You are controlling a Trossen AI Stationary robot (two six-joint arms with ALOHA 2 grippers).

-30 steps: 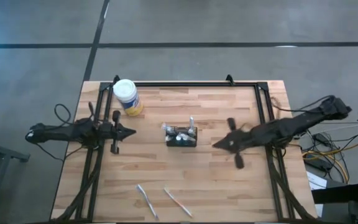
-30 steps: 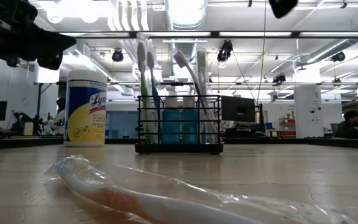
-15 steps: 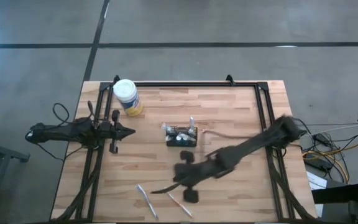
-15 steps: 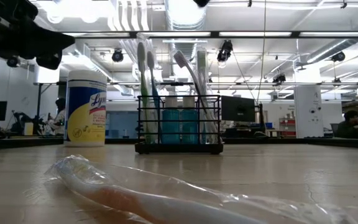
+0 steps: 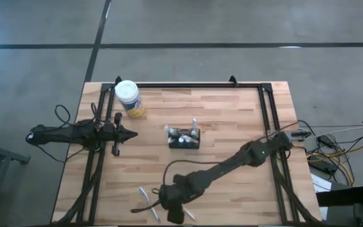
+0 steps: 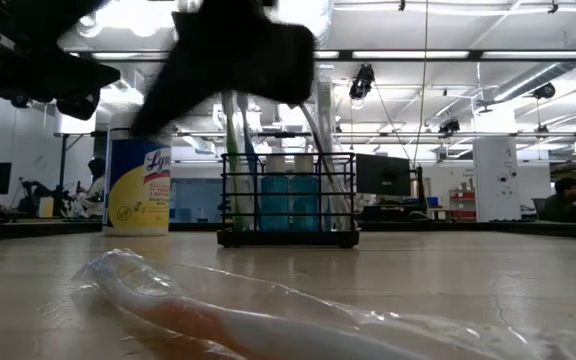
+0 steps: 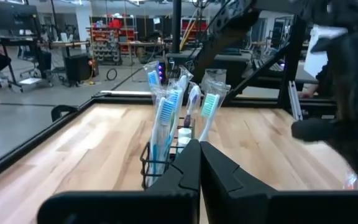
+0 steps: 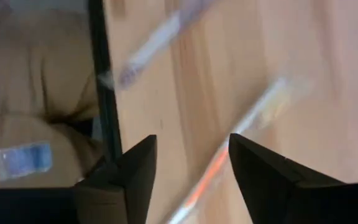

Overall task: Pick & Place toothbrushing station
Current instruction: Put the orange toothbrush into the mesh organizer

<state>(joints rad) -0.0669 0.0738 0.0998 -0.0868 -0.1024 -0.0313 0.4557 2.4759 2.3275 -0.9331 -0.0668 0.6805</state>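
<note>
The toothbrushing station, a black wire caddy, stands on its base mid-table. Several toothbrushes stand upright in it, heads up. Two loose wrapped toothbrushes lie flat near the table's front edge, one left of the other. My right gripper hovers open over them, pointing steeply down. Its fingers stand on either side of the orange-tinted brush without touching it. My left gripper waits shut and level, left of the caddy.
A yellow jar with a white lid stands at the far left. A black frame rail runs along the table edge beside my right gripper. The nearest wrapped toothbrush fills the low view's foreground. Bare wood lies right of the caddy.
My right arm has swept fast from the table's right side toward the near edge and the left. It has sunk and tipped from nearly level to steeply downward, ending over the loose toothbrushes. The caddy and the toothbrushes have stayed put.
</note>
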